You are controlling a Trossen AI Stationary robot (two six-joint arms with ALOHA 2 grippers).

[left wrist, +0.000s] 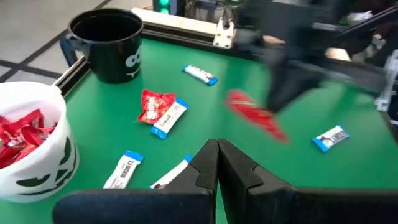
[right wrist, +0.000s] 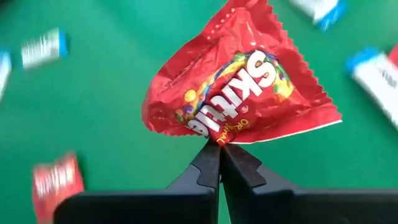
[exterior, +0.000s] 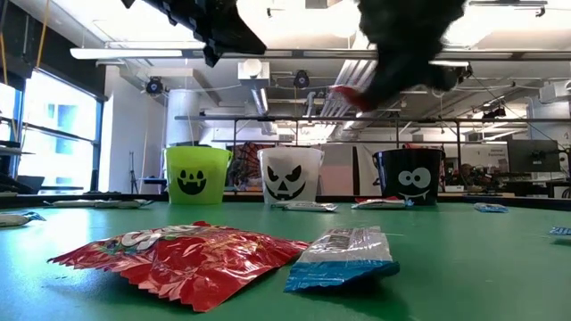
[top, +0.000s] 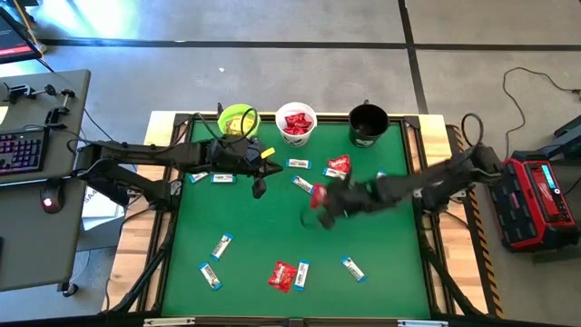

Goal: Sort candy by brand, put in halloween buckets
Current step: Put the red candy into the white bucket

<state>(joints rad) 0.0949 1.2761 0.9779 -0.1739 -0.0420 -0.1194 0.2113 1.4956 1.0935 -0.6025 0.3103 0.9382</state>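
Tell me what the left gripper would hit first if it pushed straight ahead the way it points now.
Probably a blue-and-white bar lying just beyond the left gripper, whose jaws are shut and empty. Further along that line sits a red packet overlapping another bar. Depth is hard to judge, so it might pass over them.

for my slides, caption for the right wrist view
Right gripper pinches a red candy packet by its edge above the green table.

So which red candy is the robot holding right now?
Find the white bucket in the middle of the row at the green table's far edge. Toward the right arm, the right gripper pinches a red Skittles packet by one edge. It's the only red packet up off the table.
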